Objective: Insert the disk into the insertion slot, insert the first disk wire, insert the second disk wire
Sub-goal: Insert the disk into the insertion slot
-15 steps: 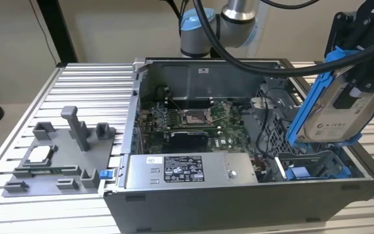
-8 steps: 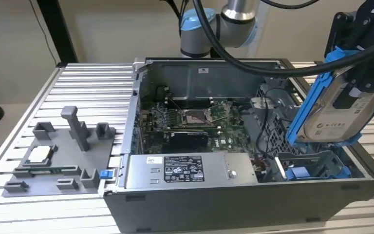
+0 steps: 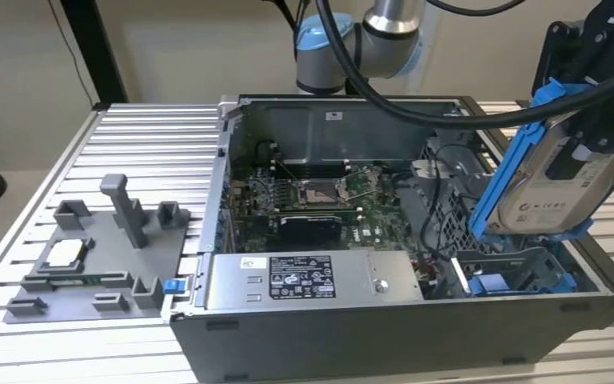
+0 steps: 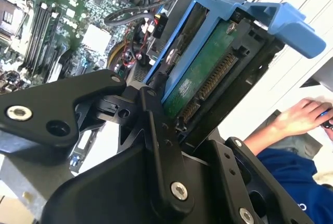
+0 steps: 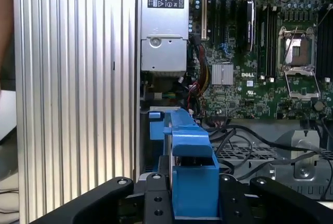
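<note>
insertion slot (image 3: 504, 280): near corner of the open case (image 3: 392, 336), on the exterior view's right; blue parts inside.
disk (image 3: 556, 188): in the air just above that slot, nearly on edge, tilted, clipped in its blue frame (image 3: 504, 172).
gripper (image 3: 584, 148): closed on the disk, clamped across it.
handling: probably rigid, dense and shock-sensitive. The circuit board (image 4: 200, 75) and connector (image 4: 216, 81) are bare, so the frame sides look like the safest hold.
motherboard (image 3: 318, 196): further back inside the case.
</note>
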